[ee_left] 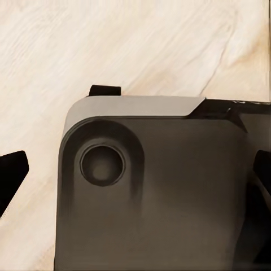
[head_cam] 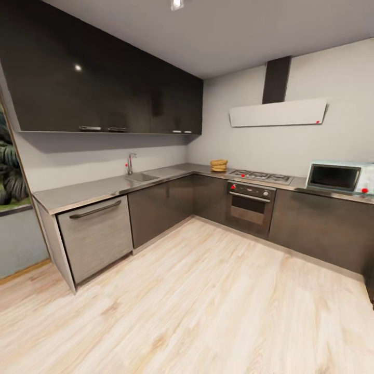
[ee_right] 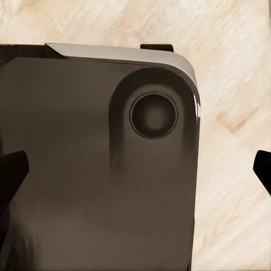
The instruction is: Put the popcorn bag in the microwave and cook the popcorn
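The popcorn bag (head_cam: 218, 165) is a squat tan sack standing on the grey steel countertop (head_cam: 93, 191) near the far corner. The mint-blue microwave (head_cam: 340, 177) sits on the worktop at the far right, its dark glass door closed. Both are well across the wood floor from me. My left gripper (ee_left: 135, 180) hangs over my own dark base, its black fingertips (ee_left: 11, 176) spread wide with nothing between them. My right gripper (ee_right: 137, 175) hangs the same way, open and holding nothing.
A sink with tap (head_cam: 134, 174) is set into the left run of worktop, to the right of a steel dishwasher front (head_cam: 96, 234). A gas hob (head_cam: 261, 176) and built-in oven (head_cam: 251, 202) lie between bag and microwave. Light wood floor (head_cam: 197, 301) stretches ahead.
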You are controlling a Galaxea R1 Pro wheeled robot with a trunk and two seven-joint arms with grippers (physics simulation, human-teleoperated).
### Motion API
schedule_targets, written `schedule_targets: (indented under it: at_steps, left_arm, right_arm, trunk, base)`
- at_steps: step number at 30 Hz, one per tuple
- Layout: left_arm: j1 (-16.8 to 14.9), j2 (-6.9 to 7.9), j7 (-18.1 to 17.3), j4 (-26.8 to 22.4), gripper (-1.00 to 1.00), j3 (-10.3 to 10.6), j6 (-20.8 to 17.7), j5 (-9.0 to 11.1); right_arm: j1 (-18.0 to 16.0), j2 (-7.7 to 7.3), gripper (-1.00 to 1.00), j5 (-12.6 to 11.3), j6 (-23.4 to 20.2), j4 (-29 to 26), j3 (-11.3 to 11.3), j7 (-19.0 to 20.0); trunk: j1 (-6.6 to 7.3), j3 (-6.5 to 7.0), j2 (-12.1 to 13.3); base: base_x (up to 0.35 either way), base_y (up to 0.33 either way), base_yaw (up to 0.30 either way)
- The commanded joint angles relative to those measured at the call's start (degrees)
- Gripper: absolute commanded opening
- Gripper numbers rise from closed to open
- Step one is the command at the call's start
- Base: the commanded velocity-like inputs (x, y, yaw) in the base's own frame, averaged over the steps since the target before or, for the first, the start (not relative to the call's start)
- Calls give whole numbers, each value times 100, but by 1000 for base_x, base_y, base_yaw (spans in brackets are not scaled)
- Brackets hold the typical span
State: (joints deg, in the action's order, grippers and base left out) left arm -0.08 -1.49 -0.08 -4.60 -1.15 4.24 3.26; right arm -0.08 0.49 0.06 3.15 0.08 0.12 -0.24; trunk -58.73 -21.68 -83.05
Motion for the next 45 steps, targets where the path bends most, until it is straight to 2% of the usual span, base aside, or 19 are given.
schedule_targets:
  at_steps: [1,45]
  left_arm:
    - [-1,-3,-1,0,100,-8,16,34]
    - [-1,-3,10,-17,100,-8,7,43]
  right_arm:
    - [-1,0,100,0,19,1,1,-3]
    - [-1,-5,100,-6,19,1,-3,-3]
  trunk:
    - [0,-1,-3]
    - [0,150,-3]
  base:
    - [0,0,-269]
    - [0,0,-269]
